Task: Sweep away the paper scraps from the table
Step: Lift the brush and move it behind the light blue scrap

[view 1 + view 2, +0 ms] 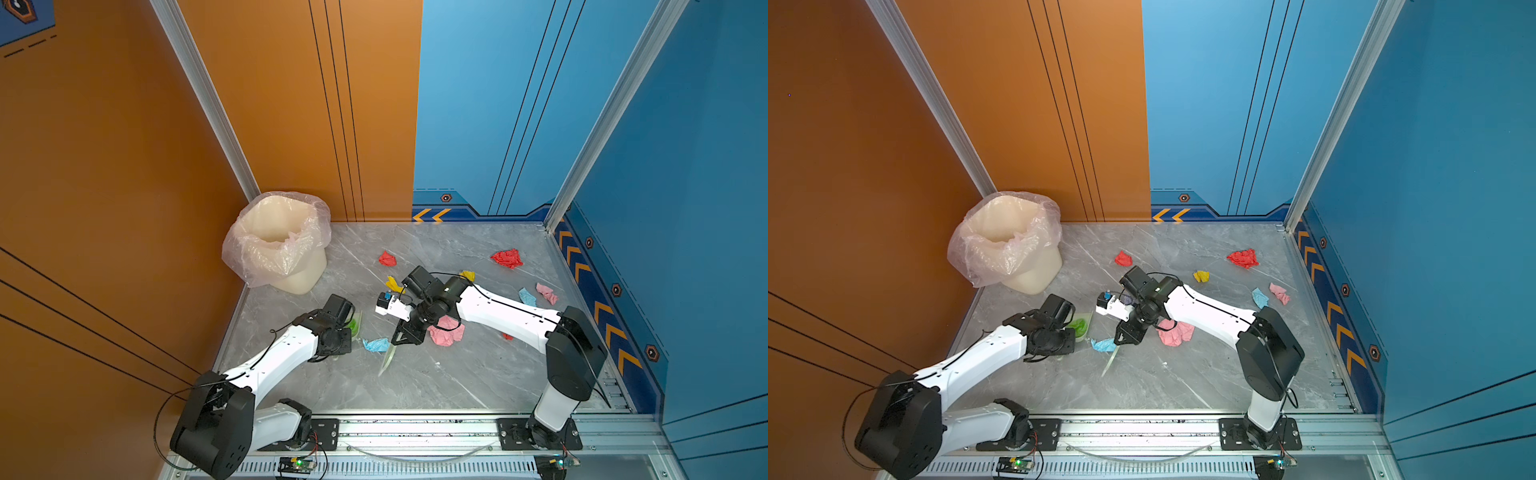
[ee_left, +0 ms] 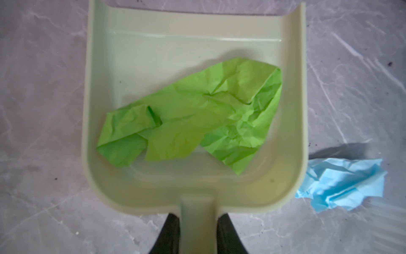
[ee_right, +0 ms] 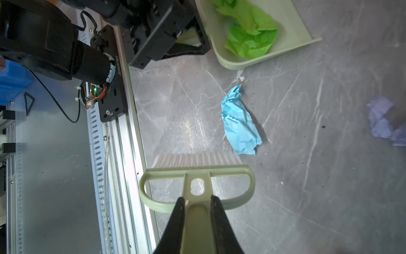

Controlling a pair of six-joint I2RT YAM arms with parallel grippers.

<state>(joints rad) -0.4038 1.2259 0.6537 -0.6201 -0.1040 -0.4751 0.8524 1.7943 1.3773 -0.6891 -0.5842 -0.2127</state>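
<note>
The left hand (image 2: 198, 228) is closed on the handle of the pale green plastic dustpan (image 2: 140, 50), which rests on the grey marble-patterned counter (image 1: 457, 382). One crumpled green paper scrap (image 2: 197, 114) lies inside the pan. The right hand (image 3: 197, 203) clamps the pale green brush (image 3: 197, 173), bristles just beside a light blue scrap (image 3: 239, 123). A red scrap (image 1: 507, 258), a yellow scrap (image 1: 1201, 276) and a pink scrap (image 1: 442, 338) lie loose on the counter.

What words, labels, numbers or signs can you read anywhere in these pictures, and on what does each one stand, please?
No whole word or number can be read.
White print on the black base mount: too small and blurred to read.
Orange chevrons on the back wall's dark blue strip: arrow signs, no text.
Hexagon emblem above them: no legible text.
</note>
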